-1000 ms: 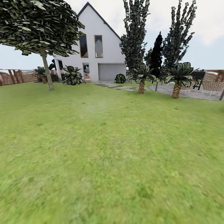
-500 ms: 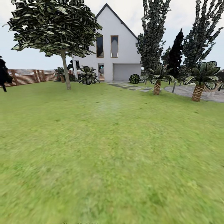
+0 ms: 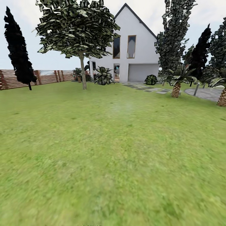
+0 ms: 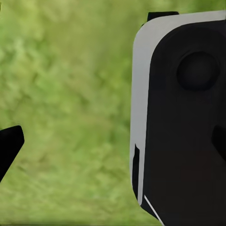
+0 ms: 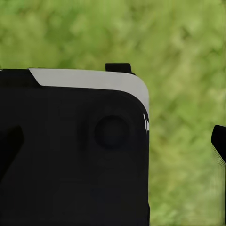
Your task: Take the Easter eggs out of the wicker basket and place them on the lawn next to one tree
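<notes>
Lawn (image 3: 113, 150) is most of the head view, mottled green, flat. Eggs and basket aren't visible in these frames, so can't say where they sit; robot looks to be in transit.

Candidate tree (image 3: 82, 67): grey-brown trunk, slight lean, blocky foliage blotched pale green. Landmark for the rest:
- near-black thin tree (image 3: 18, 50) well to its left, by the slatted fence (image 3: 47, 77)
- white house (image 3: 131, 53) behind and to its right, w/ garage door
- stepping-stone path (image 3: 147, 89) farther right, then a palm (image 3: 175, 84) and paved patch
- grass around the trunk base is bare, room for three eggs

Handling, judgement only: eggs per task are fist-sized, rounded, prob. smooth and light, so they'll roll and slip. Grip across the middle, moderate squeeze, set down low on the grass, no dropping. Wicker basket likely light too and may tip or drag if an egg snags the rim.

Views: head cam gives the garden layout, no arms. Left wrist cam shows grass (image 4: 70, 103) plus a dark finger tip (image 4: 9, 143) at frame edge and white/black robot housing (image 4: 183, 122). Right wrist cam: same sort of housing (image 5: 75, 150), finger tip (image 5: 219, 141) at edge, grass behind.

Left and right grippers: tips sit wide at the frame edges, nothing between them, both read as released and empty.
</notes>
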